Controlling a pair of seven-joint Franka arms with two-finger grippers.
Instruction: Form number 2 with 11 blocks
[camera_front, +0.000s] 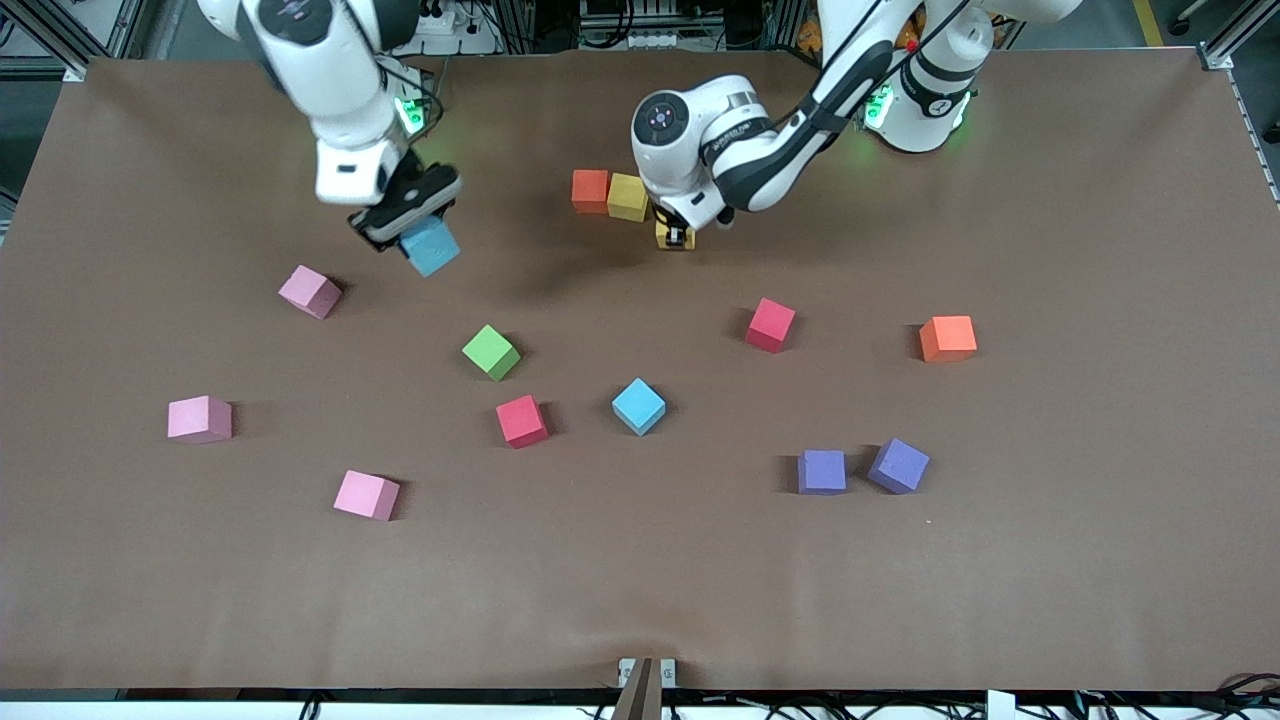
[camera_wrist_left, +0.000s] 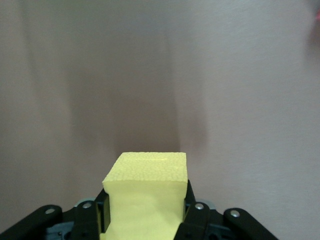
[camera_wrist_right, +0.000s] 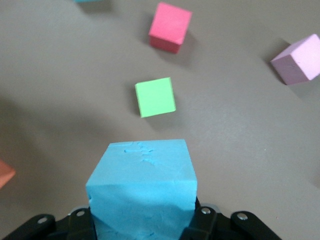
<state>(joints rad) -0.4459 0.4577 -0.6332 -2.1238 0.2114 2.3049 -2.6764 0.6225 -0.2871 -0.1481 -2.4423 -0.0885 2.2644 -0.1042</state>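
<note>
Brown matting covers the whole table (camera_front: 640, 600), and nearest the front camera lie a pink block (camera_front: 366, 495) and two purple blocks (camera_front: 822, 471) side by side, loose stock waiting to be used. Farther up sit another pink cube (camera_front: 199, 418), a red one (camera_front: 521, 420), a light blue one (camera_front: 638, 406), a green block (camera_front: 490, 351), a second red (camera_front: 770, 324) and an orange cube (camera_front: 947, 338). Above those, the right gripper (camera_front: 412, 222) is closed on a light blue block (camera_wrist_right: 142, 187), lifted over bare mat near a third pink cube (camera_front: 309, 291), probably carrying it to the digit. Farthest up, the number 2 is barely begun: an orange-red cube (camera_front: 590, 190) touching a yellow one (camera_front: 627, 196), with the left gripper (camera_front: 675, 236) clamped on a yellow block (camera_wrist_left: 147, 192) just beside them, likely the row's third piece. No readable writing shows
</note>
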